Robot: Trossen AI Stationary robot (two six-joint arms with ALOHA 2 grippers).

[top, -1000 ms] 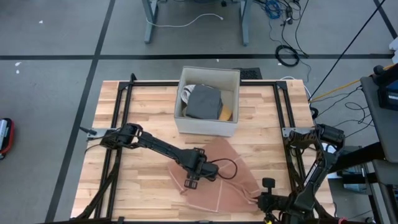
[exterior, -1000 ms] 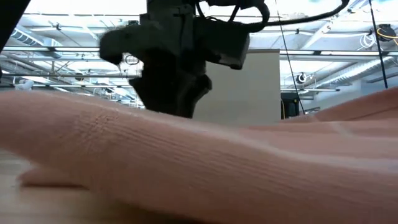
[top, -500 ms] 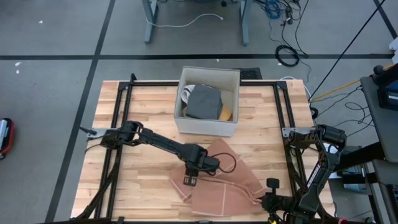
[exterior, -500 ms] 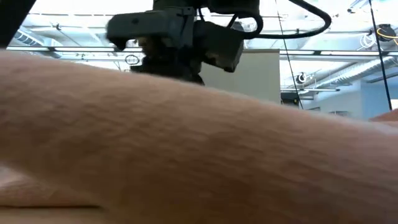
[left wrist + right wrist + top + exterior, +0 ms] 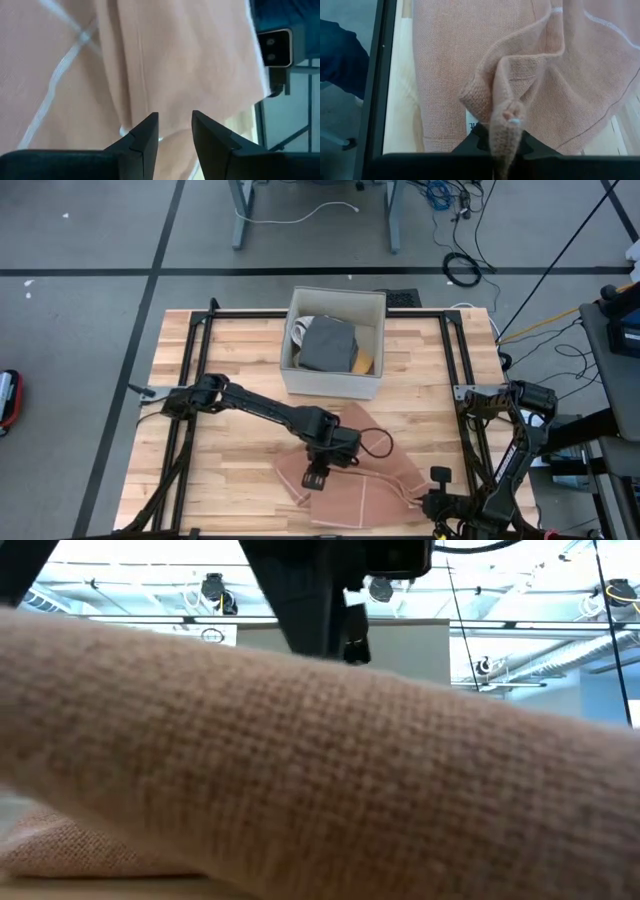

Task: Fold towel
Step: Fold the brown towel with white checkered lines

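A pale wooden table [image 5: 220, 480] is carrying the work. At lower centre, the left hand [image 5: 315, 477] is hovering partly open over the salmon-pink knitted towel [image 5: 360, 485]; the right hand [image 5: 502, 142] is clamping its lower-right corner.

The floor [image 5: 90, 240] around the table is grey, with dark straight lines that cross it. Beyond the far edge of the wooden tabletop [image 5: 235, 345] stand two grey metal legs [image 5: 240, 215] of some furniture, and a white cable [image 5: 300, 218] lies between them. Black and blue cables [image 5: 455, 220] lie near the far right corner. In the low view, a ceiling with white beams [image 5: 540, 600] and lamps [image 5: 211, 586] shows, brightly lit.
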